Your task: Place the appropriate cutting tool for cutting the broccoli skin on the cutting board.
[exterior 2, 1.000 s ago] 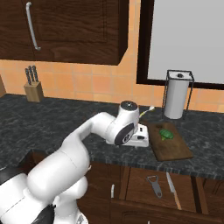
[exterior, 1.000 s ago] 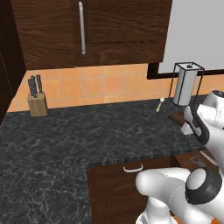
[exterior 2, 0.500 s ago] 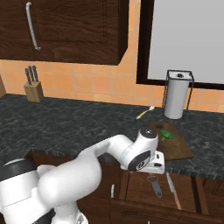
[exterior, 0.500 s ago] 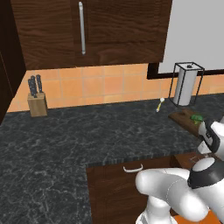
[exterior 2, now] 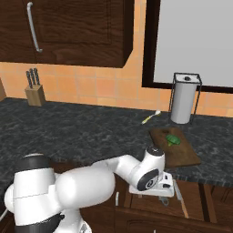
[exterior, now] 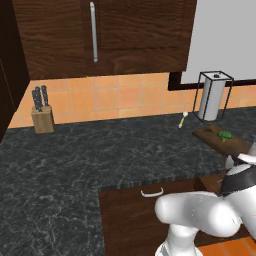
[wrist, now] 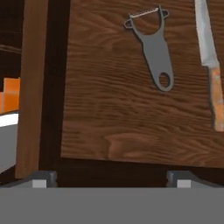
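1. The dark speckled worktop [exterior 2: 77, 132] runs across the scene under dark wood wall cabinets [exterior: 100, 35].
2. The white arm reaches down over the worktop's front edge, and its gripper [exterior 2: 160, 187] hangs over an open wooden drawer [wrist: 113, 113]. In the hand view the two fingertips [wrist: 41, 178] stand wide apart at the bottom, nothing between them.
3. The cutting board [exterior 2: 175, 148] lies flat on the worktop, at 12 o'clock from the gripper in the right base view, its surface bare around the floret.
4. The paper towel holder [exterior 2: 184, 98] stands at 12 o'clock from the board, against the wall.
5. The knife block [exterior: 42, 112] sits far off at 9 o'clock on the worktop.
6. In the drawer, a knife [wrist: 209, 65] with an orange-brown handle lies at 3 o'clock in the hand view.
7. The grey Y-shaped peeler [wrist: 153, 48] lies just beside the knife, blade end toward 12 o'clock.
8. The broccoli [exterior 2: 172, 139] rests on the board.
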Controlling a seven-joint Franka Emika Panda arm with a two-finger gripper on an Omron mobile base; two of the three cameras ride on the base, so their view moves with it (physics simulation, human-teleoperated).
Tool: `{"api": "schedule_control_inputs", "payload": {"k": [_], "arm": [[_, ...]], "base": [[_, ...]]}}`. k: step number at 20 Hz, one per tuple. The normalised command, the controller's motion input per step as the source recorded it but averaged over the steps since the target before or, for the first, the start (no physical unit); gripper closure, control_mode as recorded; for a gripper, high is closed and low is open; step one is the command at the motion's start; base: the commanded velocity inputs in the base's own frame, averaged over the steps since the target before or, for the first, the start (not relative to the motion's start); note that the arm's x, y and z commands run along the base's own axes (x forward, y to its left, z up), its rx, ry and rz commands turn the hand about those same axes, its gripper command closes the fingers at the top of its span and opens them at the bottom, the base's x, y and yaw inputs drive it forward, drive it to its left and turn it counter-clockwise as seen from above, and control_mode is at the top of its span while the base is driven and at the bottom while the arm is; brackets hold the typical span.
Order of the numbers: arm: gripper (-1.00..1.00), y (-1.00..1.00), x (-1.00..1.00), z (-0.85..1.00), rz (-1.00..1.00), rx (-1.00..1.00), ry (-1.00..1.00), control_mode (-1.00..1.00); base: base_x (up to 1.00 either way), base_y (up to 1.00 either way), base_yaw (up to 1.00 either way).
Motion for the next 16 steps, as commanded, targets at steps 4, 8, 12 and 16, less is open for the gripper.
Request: {"api": "schedule_control_inputs", "payload": {"k": [4, 8, 12, 16], "arm": [[-1.0, -0.36, -0.03, -0.49, 0.0, 0.0, 0.19, -1.0], [-1.0, -0.21, -0.23, -0.32, 0.0, 0.0, 0.19, -1.0], [-1.0, -0.37, -0.83, -0.1, -0.02, 0.04, 0.05, -1.0], [-1.0, -0.26, -0.99, 0.0, -0.07, 0.06, 0.04, -1.0]], "base": [[0.0, 0.0, 0.0], [0.0, 0.0, 0.0], [0.0, 0.0, 0.0], [0.0, 0.0, 0.0]]}}
